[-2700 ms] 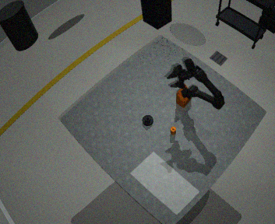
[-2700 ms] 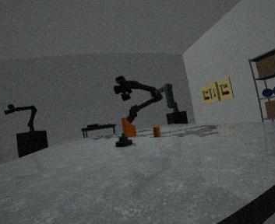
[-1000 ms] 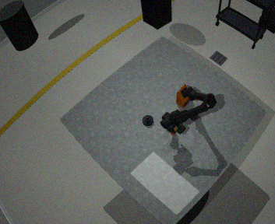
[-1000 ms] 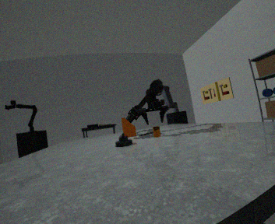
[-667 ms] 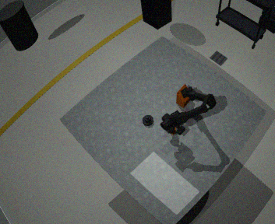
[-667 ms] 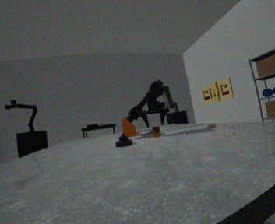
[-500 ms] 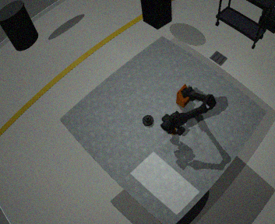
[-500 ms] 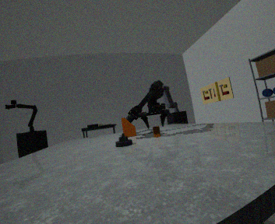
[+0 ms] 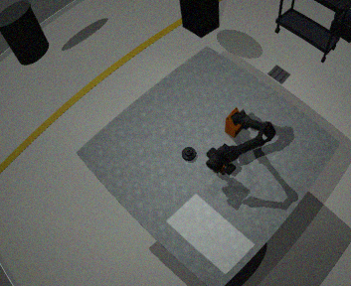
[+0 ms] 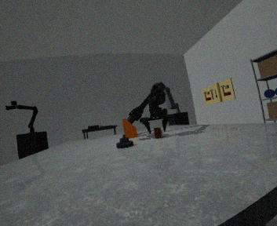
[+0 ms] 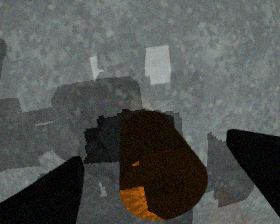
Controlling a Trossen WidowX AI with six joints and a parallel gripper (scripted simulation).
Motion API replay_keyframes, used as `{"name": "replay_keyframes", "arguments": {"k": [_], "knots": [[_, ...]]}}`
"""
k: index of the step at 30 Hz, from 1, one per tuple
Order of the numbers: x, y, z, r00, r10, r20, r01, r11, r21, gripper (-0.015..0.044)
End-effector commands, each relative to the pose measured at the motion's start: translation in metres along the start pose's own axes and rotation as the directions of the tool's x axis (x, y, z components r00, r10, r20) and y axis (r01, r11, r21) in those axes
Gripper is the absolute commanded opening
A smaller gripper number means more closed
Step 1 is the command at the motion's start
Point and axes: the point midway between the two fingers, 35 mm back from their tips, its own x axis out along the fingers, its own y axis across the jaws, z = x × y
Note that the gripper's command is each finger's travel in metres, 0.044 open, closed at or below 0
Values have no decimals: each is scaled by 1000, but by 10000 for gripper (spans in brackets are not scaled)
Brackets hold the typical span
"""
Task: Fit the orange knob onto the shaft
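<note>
The orange knob (image 9: 223, 170) (image 10: 158, 133) (image 11: 163, 160) stands upright on the table, mostly in shade in the wrist view, where its hole cannot be made out. My gripper (image 10: 157, 132) (image 11: 156, 151) is open and points down, with one fingertip on each side of the knob and gaps between. The fingers do not touch the knob; their exact depth around it is hard to tell. The round dark pedestal (image 9: 189, 154) (image 10: 125, 144) with its upright shaft stands apart from the knob, left of it in the top and exterior views. The shaft's flat side cannot be seen.
An orange angular block (image 9: 232, 125) (image 10: 129, 129) stands near the arm's base, behind the pedestal in the exterior view. A pale rectangle (image 9: 210, 233) lies on the grey mat (image 9: 133, 149) toward the bottom of the top view. The arm's shadow falls beside the knob.
</note>
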Motion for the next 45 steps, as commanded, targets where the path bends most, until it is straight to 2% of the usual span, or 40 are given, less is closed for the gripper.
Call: {"name": "replay_keyframes", "arguments": {"k": [1,12,21,28,34,45], "knots": [[8,1,-3,1000,6,-7,-6,1000,6,440],[22,2,-4,1000,10,-8,-10,1000,6,440],[22,2,-4,1000,10,-8,-10,1000,6,204],[22,2,-4,1000,10,-8,-10,1000,6,157],[2,-1,1,1000,0,-6,0,1000,6,0],[-68,-3,6,1000,-9,-6,9,1000,7,0]]}}
